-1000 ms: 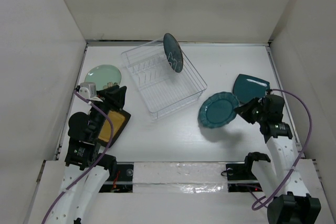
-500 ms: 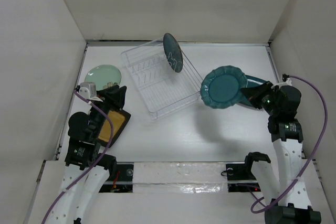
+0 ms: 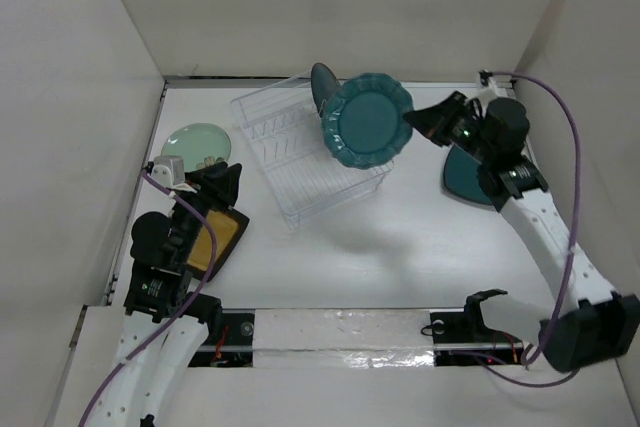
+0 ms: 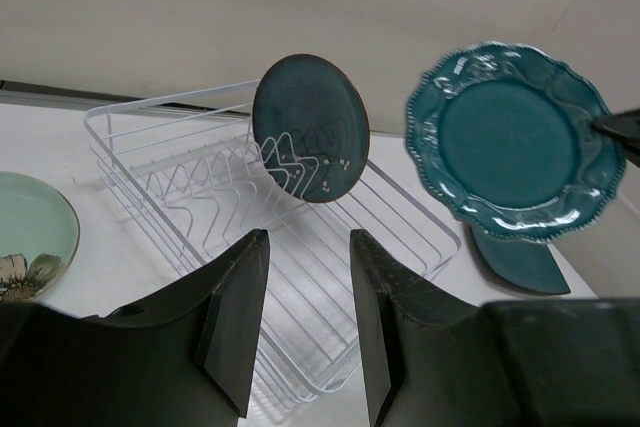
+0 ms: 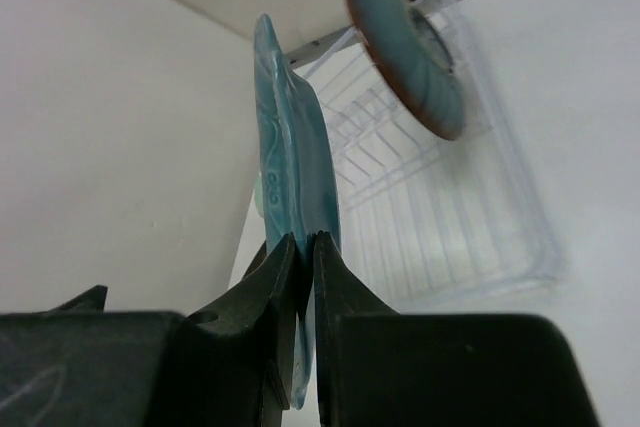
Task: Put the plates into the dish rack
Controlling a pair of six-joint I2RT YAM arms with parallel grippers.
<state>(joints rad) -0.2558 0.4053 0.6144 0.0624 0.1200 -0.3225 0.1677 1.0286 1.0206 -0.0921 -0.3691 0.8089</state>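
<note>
The right gripper [image 5: 300,265] has its jaws pinched narrow on the rim of the scalloped teal plate [image 3: 367,122], which hangs on edge in the air over the far right part of the dish rack [image 3: 310,192], not touching it. The left gripper [image 4: 300,319] stands half open on nothing, high at the rack's near left, over the mustard plate [image 3: 228,237].

I judge plate 2 of 5 to be on its way in. 1 round teal plate [image 4: 310,127] already leans among the tines at the rack's far end. The next move calls for turning the held plate parallel to that one and lowering it into a free slot in front of it.

From above, the held plate covers the lower part of the racked one. The right arm hides part of the square teal plate [image 3: 465,179] right of the rack. The left wrist view cuts off the mint plate [image 3: 195,144], which lies left of the rack. The clear tines are hard to count.
</note>
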